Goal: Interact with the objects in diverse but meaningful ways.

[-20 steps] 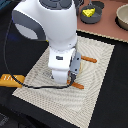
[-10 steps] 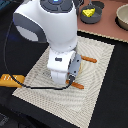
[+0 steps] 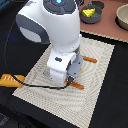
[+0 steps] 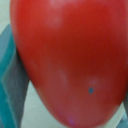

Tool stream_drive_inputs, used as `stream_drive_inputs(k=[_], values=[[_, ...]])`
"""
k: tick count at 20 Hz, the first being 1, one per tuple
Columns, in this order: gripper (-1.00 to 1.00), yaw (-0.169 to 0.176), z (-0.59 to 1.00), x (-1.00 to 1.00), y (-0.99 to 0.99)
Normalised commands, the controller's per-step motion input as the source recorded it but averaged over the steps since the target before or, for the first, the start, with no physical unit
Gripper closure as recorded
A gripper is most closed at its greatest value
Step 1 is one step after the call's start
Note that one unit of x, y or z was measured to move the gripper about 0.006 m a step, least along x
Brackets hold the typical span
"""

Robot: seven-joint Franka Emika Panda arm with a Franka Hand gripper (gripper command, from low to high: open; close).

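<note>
A red tomato (image 4: 70,55) fills almost the whole wrist view, very close to the camera. Beside it shows a strip of blue-grey gripper finger (image 4: 9,75). In the exterior view the arm's white hand (image 3: 65,70) stands low over the beige placemat (image 3: 100,95). Two orange handles (image 3: 90,60) (image 3: 77,85) stick out from under it on either side. The fingers are hidden in the exterior view, but they seem to hold the tomato. A yellow cheese wedge (image 3: 90,11) lies in a dark bowl at the back. An orange-brown bread loaf (image 3: 11,80) lies off the mat at the exterior view's left.
A beige bowl (image 3: 122,17) stands at the back on the exterior view's right, on a pinkish surface. A black cable (image 3: 30,86) runs across the mat toward the hand. The mat lies on a dark table.
</note>
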Motion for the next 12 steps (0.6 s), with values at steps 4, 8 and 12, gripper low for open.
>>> stream_drive_inputs(k=[4, 8, 12], values=[[1.0, -0.001, 0.61, 0.08, 0.25], [1.0, 0.053, 0.37, -0.26, 0.34], [1.0, 0.073, 0.27, -0.44, 0.43]])
